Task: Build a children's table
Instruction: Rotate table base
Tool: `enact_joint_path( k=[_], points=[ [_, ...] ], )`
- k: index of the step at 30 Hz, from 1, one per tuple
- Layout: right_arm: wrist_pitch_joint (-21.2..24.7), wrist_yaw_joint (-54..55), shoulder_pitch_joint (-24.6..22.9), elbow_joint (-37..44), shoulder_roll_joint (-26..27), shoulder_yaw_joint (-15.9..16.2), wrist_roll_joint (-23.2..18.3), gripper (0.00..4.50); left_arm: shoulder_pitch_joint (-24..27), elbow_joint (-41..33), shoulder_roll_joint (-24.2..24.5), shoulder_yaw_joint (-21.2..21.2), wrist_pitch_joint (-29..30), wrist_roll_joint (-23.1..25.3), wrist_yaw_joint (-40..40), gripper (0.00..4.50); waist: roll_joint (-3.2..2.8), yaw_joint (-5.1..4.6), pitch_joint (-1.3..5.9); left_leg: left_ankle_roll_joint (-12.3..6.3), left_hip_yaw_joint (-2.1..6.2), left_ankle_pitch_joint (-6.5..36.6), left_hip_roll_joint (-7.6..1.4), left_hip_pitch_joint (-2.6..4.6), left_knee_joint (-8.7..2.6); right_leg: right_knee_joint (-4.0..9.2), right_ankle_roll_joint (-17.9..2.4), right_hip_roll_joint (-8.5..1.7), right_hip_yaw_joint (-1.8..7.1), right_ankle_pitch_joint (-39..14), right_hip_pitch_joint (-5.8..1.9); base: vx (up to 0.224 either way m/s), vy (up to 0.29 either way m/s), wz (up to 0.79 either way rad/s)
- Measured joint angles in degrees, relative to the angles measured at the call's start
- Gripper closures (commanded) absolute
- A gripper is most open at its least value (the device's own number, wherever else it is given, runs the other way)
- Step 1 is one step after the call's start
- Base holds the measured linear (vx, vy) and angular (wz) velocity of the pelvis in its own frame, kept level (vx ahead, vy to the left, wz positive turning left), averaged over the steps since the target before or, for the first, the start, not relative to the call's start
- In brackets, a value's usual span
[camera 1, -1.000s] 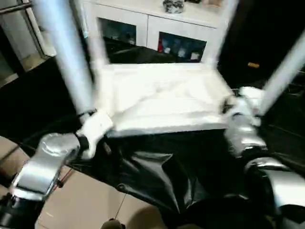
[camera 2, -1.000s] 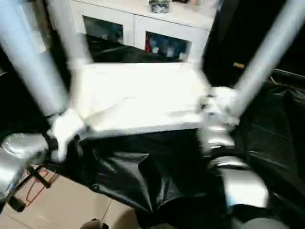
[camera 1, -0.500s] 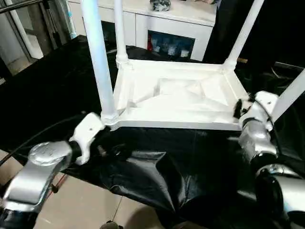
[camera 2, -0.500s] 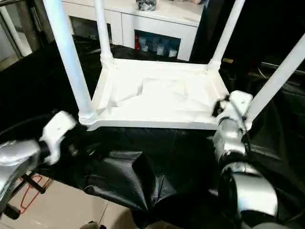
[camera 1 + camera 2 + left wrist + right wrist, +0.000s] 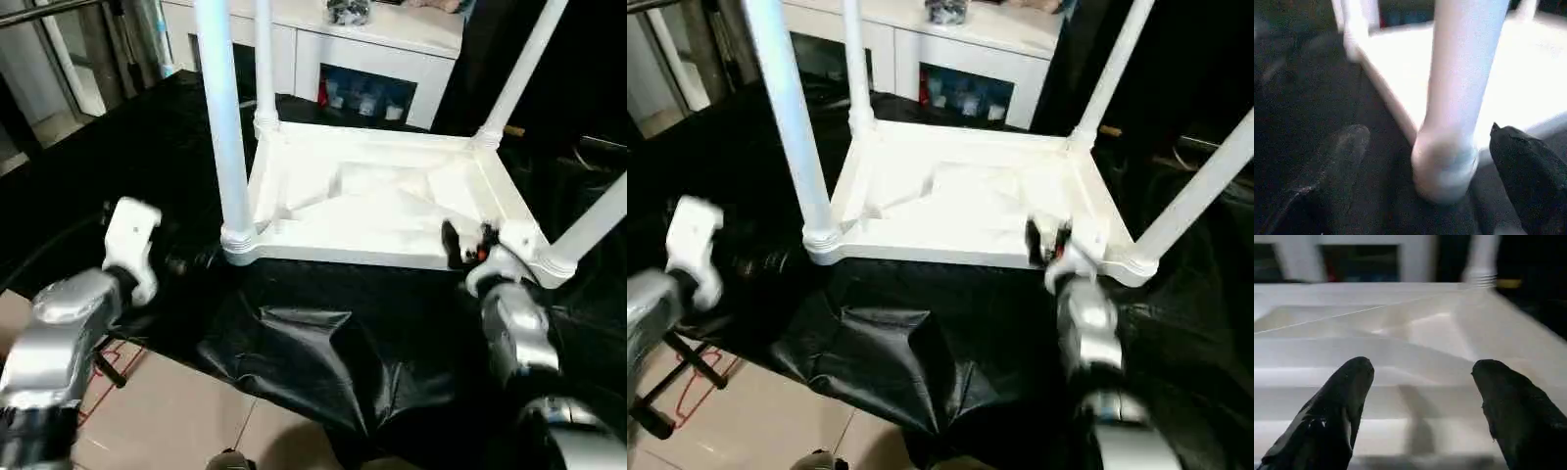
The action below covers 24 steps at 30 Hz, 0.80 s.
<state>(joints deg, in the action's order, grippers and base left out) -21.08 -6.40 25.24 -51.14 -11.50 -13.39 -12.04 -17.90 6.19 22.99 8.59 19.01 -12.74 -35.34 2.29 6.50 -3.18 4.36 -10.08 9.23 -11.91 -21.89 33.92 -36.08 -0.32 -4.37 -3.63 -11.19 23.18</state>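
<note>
The table (image 5: pixel 392 201) lies upside down on a black sheet (image 5: pixel 323 343), ribbed underside up, with four legs (image 5: pixel 223 117) rising from its rounded corner sockets. In the head views it fills the centre, its near edge running from 9 o'clock to 3 o'clock ahead of both arms. The left gripper (image 5: pixel 186 262) sits at about 9 o'clock of the near-left socket, just beside it, apart from the leg; its black fingers (image 5: pixel 1533 171) stand spread wide with nothing between them, and in the left wrist view the socket and leg base stand in the gap ahead. The right gripper (image 5: pixel 462 247) is at the near edge, at roughly 9 o'clock of the near-right socket, its fingers (image 5: pixel 1342 401) also spread apart and empty, pointing over the rim toward the ribs; whether they touch the rim cannot be told. The tabletop is smooth white plastic with raised diagonal ribs and a shallow rim; the legs are long, round, tapered tubes, ringed where they meet the sockets. The sheet is glossy and crumpled, hanging in folds over the near edge above a pale tiled floor (image 5: pixel 176 411). At 12 o'clock beyond the table stands a white cabinet (image 5: pixel 382 59) with glass doors, near the far legs. Bare sheet lies at 9 o'clock and 3 o'clock of the table.
</note>
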Motion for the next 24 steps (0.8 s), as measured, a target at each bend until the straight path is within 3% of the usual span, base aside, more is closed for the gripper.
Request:
enact_joint_path(
  k=[6,14,18,24],
  points=[
    [-2.1,10.0,-7.6,6.5,2.3,-3.8,1.7,0.77,-5.8,9.4,-4.1,-0.2,-4.7,-0.1,1.2,0.03,0.05,-0.34,0.0,0.0,0.01,0.0,0.0,-0.02,-0.04,0.01,0.1,0.01,0.0,0.0,0.04,0.0,0.0,0.0],
    [0.4,16.9,-8.8,8.0,2.2,-5.0,1.9,0.77,-12.9,22.3,-5.5,-0.7,-11.7,0.2,0.1,0.03,-0.04,-1.48,0.01,0.0,0.02,0.0,0.01,-0.04,-0.05,0.02,0.1,0.02,0.0,0.0,0.06,0.0,0.0,0.0],
    [6.2,16.5,-4.9,3.2,0.3,-4.7,2.9,0.77,-14.8,25.4,-6.2,-0.5,-11.9,-1.6,-3.5,0.03,-0.18,-1.48,-0.06,0.0,0.02,0.0,0.03,-0.07,-0.04,0.04,0.1,0.0,0.01,0.0,0.07,0.0,0.0,0.0],
    [10.3,13.9,1.4,-3.0,-2.2,-3.6,3.2,0.77,-10.5,15.8,-2.6,-2.0,-3.0,-9.0,-15.6,0.03,-0.17,-1.48,-0.06,-0.06,-0.04,0.0,-0.01,-0.07,-0.07,0.03,0.1,0.01,0.0,0.0,0.09,0.0,0.0,0.0]
  ],
)
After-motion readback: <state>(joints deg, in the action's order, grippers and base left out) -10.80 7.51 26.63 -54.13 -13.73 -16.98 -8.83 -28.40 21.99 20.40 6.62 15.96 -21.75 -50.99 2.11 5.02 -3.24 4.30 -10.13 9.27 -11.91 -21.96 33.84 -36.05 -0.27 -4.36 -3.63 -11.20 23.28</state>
